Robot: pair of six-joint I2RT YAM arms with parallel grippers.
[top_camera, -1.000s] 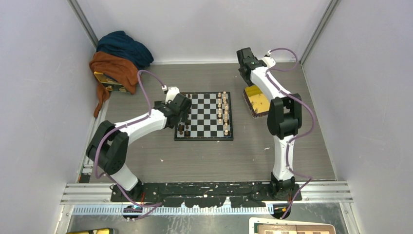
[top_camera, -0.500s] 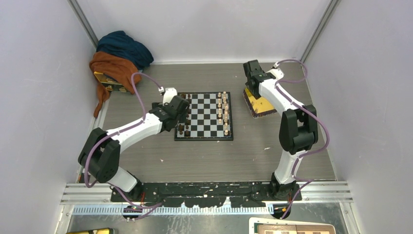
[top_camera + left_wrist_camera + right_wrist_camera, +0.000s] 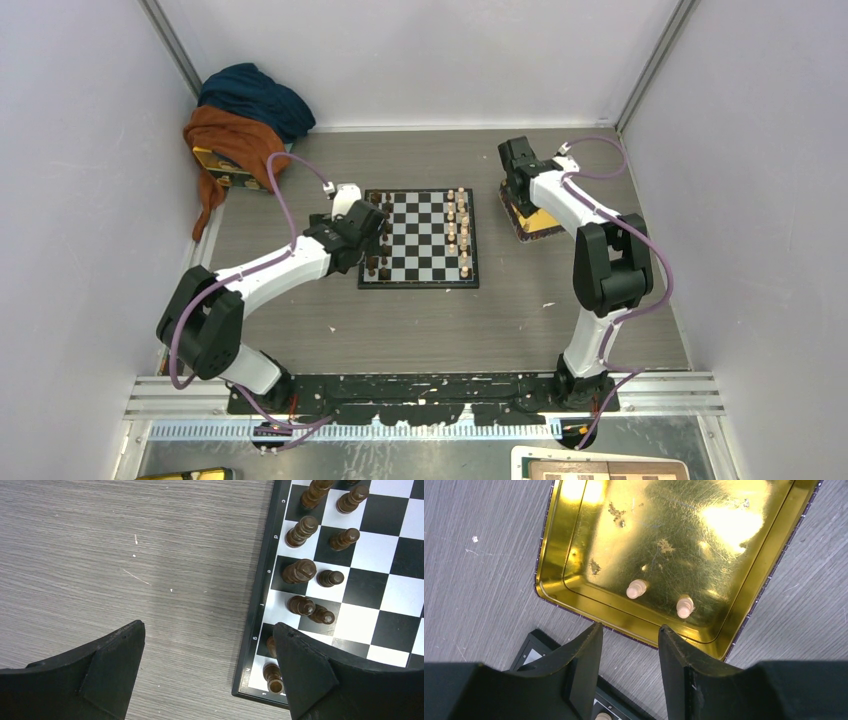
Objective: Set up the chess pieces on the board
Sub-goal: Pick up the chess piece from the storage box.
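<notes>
The board (image 3: 420, 242) lies mid-table. Light-tan chess pieces (image 3: 456, 226) stand in its two right-hand files; dark brown pieces (image 3: 377, 263) stand along its left side. Two more tan pieces (image 3: 637, 588) (image 3: 684, 606) lie in the yellow tray (image 3: 574, 605), close to its near rim. My right gripper (image 3: 630, 628) hangs open and empty over the strip of table between the tray and the board's corner (image 3: 530, 654). My left gripper (image 3: 208, 630) is wide open and empty, straddling the board's left edge (image 3: 255, 630) beside the dark pieces (image 3: 300, 572).
The yellow tray (image 3: 530, 216) sits just right of the board. A heap of orange and blue cloth (image 3: 243, 120) covers a small box in the back left corner. Enclosure walls stand close on the left, right and back.
The right arm has swung down and in from the back, bringing its gripper low over the tray's near rim, with its jaws a little narrower. The left arm shifted slightly.
</notes>
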